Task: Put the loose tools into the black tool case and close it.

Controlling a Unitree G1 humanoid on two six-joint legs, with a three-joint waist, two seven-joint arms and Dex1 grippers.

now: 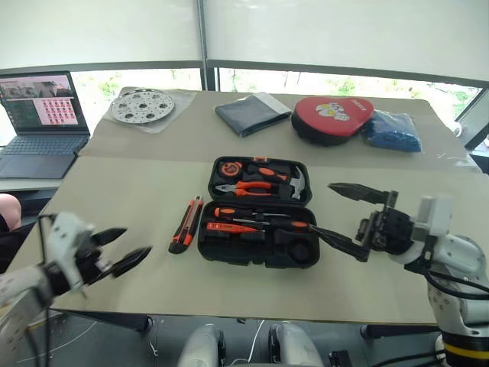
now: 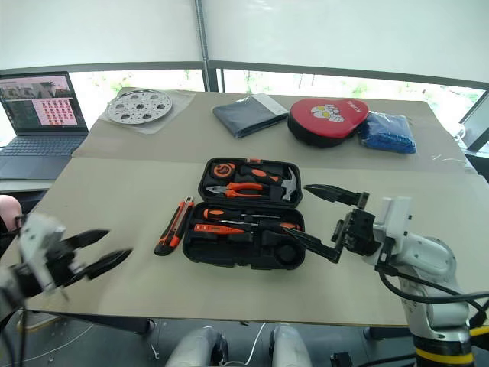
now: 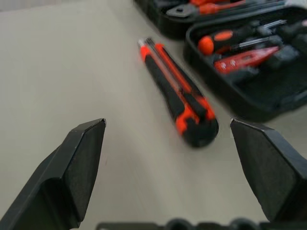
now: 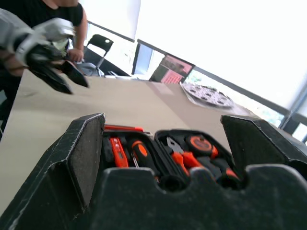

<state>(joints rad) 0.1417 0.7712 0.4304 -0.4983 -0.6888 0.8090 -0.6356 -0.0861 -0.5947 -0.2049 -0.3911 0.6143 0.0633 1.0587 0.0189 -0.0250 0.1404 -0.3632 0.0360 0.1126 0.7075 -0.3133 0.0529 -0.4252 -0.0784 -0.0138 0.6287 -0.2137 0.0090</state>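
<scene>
The black tool case (image 1: pixel 258 246) lies open in the middle of the table. In its near half lie two orange-and-black screwdrivers (image 1: pixel 229 212) and a slim orange tool (image 1: pixel 229 227). Pliers (image 1: pixel 248 187), a hammer and a tape measure fill the far half. The black-and-orange utility knife (image 1: pixel 186 225) rests on the table just left of the case, also seen as the knife (image 3: pixel 180 93) ahead of my left gripper (image 3: pixel 167 125). That left gripper (image 1: pixel 126 246) hovers open and empty near the table's front left. My right gripper (image 1: pixel 325 208) is open and empty at the case's right end.
Along the back of the table sit a round metal plate (image 1: pixel 143 105), a dark grey folded pouch (image 1: pixel 250 113), a red round pad (image 1: pixel 331 117) and a blue bag (image 1: pixel 391 131). A laptop (image 1: pixel 38 115) stands far left. A person (image 4: pixel 48 7) is beyond the table's left side.
</scene>
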